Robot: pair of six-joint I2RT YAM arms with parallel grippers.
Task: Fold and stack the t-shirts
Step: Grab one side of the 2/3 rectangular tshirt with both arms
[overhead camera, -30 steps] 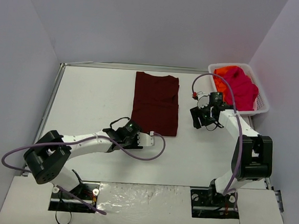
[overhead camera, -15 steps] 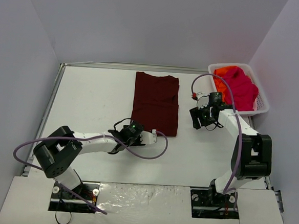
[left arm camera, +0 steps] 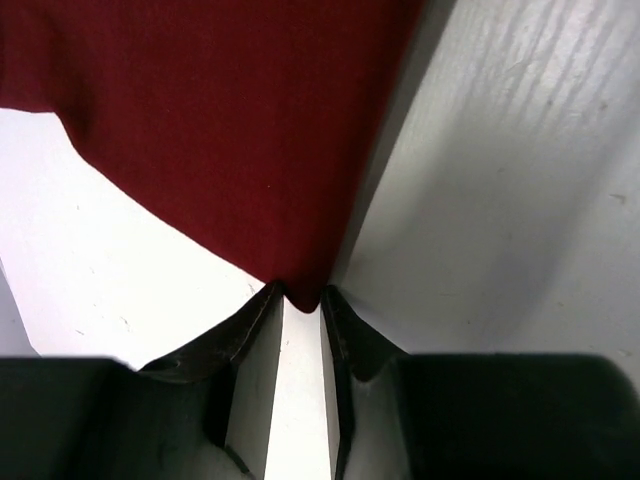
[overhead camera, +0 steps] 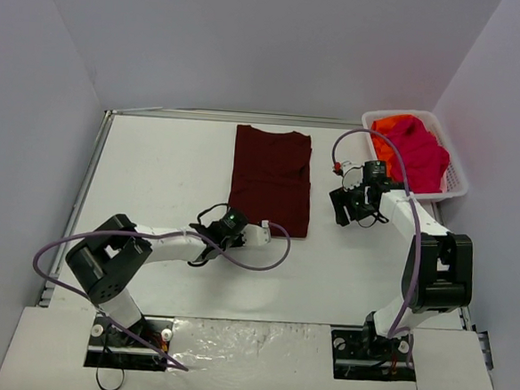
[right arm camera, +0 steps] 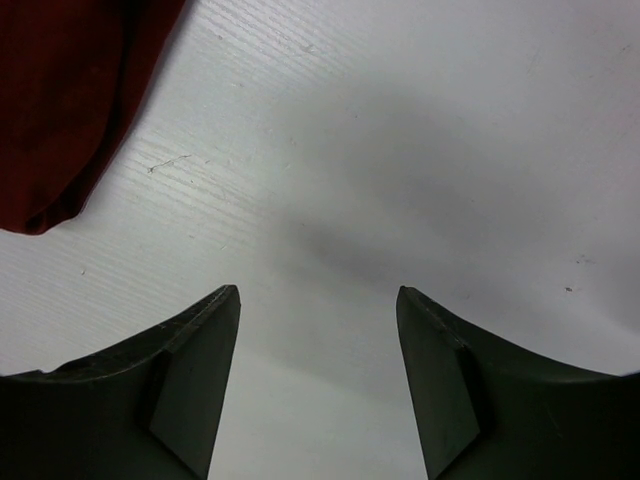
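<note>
- Since the earlier top view, my left gripper [overhead camera: 259, 233] has advanced to the near left corner of the maroon t-shirt [overhead camera: 272, 180], and the left arm's base links have swung round towards the table centre.
- Left jaws, over the same interval: drawn in from a wider setting to a narrow slot.
- Left wrist view: the shirt's corner [left arm camera: 230, 120] comes down to a point right at my left fingertips [left arm camera: 268, 295]. Bare table [left arm camera: 500, 180] shows through the slot behind them. I cannot tell whether the cloth is clamped or only touched.
- Right gripper [overhead camera: 343, 210]: position unchanged, just beside the shirt's right edge, between the shirt and the basket [overhead camera: 458, 178].
- Right jaws: spread wide with nothing between them; only white table surface lies under the gap in the right wrist view, with a maroon edge [right arm camera: 70, 100] at upper left, clear of the fingers.
- Maroon t-shirt: lies flat on the table [overhead camera: 163, 179] as a tall folded rectangle in the far centre, collar end away from my bases.
- Pink t-shirt [overhead camera: 424, 153]: heaped in the white basket at the far right corner.
- Orange t-shirt [overhead camera: 384, 137]: same basket, on the pink one's left side and touching it.
</note>
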